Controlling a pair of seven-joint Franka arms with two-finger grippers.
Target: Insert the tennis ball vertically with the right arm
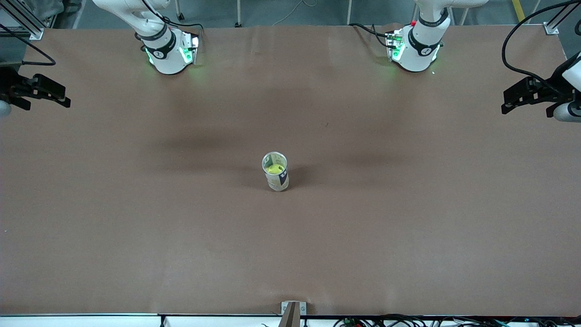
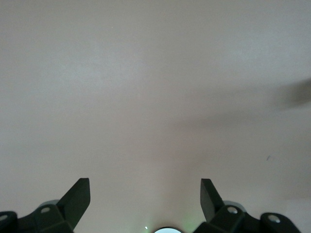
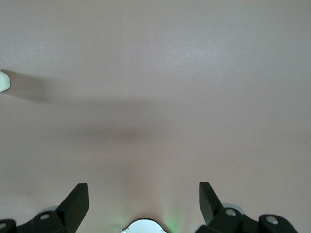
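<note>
An upright open can [image 1: 276, 178] stands at the middle of the table. A yellow-green tennis ball [image 1: 274, 169] sits inside it, seen through the open top. My right gripper [image 1: 63, 96] is open and empty, up over the right arm's end of the table, well away from the can. In the right wrist view the right gripper [image 3: 144, 191] shows wide-open fingers [image 3: 75, 201] over bare brown table. My left gripper [image 1: 504, 103] is open and empty over the left arm's end of the table. The left wrist view also shows the left gripper [image 2: 145, 187] over bare table.
The brown table [image 1: 408, 227] carries only the can. The two arm bases [image 1: 169, 52] [image 1: 415, 47] stand along the edge farthest from the front camera. A pale object [image 3: 3, 80] with a shadow shows at the edge of the right wrist view.
</note>
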